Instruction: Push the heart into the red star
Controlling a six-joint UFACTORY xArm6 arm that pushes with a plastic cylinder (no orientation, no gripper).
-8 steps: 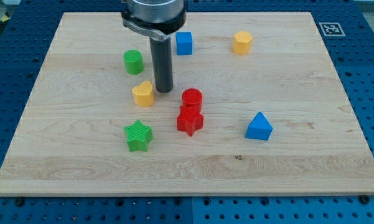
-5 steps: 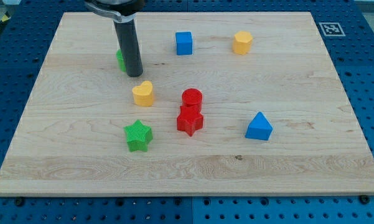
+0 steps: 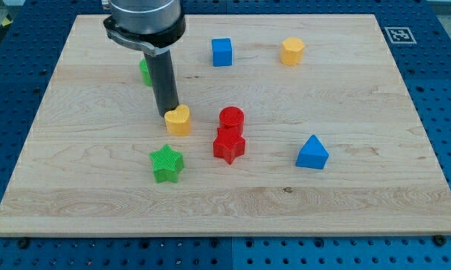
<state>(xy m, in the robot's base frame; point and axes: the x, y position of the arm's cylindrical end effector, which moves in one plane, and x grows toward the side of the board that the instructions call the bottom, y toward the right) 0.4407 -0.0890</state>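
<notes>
The yellow heart (image 3: 178, 120) lies left of centre on the wooden board (image 3: 360, 195). The red star (image 3: 229, 145) lies to its right and a little lower, apart from it, with a red cylinder (image 3: 231, 118) touching the star's top side. My tip (image 3: 168, 113) stands at the heart's upper left edge, touching it or nearly so. The rod rises from there toward the view's top.
A green cylinder (image 3: 145, 71) is partly hidden behind the rod. A green star (image 3: 166, 163) lies below the heart. A blue cube (image 3: 222, 52) and a yellow block (image 3: 292, 51) lie near the top. A blue triangle (image 3: 312, 152) lies at the right.
My tip swung from the heart's right side up to the green cylinder, then came down to the heart's upper left. The heart has shifted slightly right and down.
</notes>
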